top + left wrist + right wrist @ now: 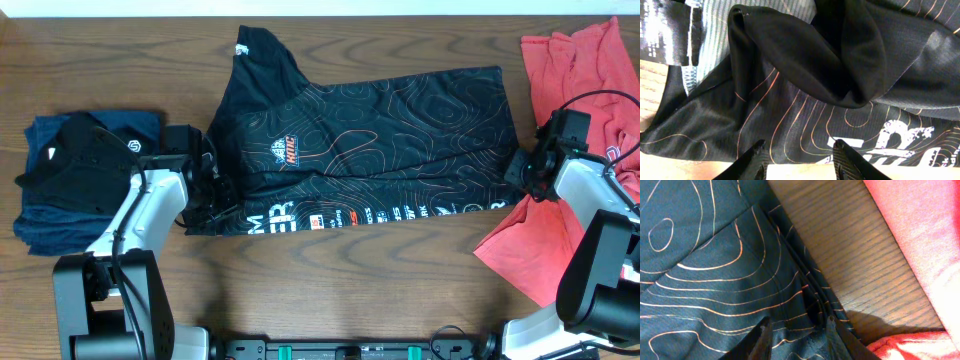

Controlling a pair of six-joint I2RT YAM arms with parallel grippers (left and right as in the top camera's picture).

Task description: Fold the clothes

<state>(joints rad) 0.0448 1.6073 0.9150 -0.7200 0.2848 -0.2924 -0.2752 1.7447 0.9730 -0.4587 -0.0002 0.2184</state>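
Overhead, I see my left gripper at the black jersey's 9 o'clock edge and my right gripper at its 3 o'clock edge. The jersey lies mid-table, long axis 9-to-3, with a sleeve pointing to 11. Left wrist: jaws spread above bunched black fabric. Right wrist: jaws spread over the jersey's edge, with the red shirt at 2 o'clock.

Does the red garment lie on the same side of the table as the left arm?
No, the red garment lies at the right edge beside the right claw; the left claw is at the black jersey's opposite end.
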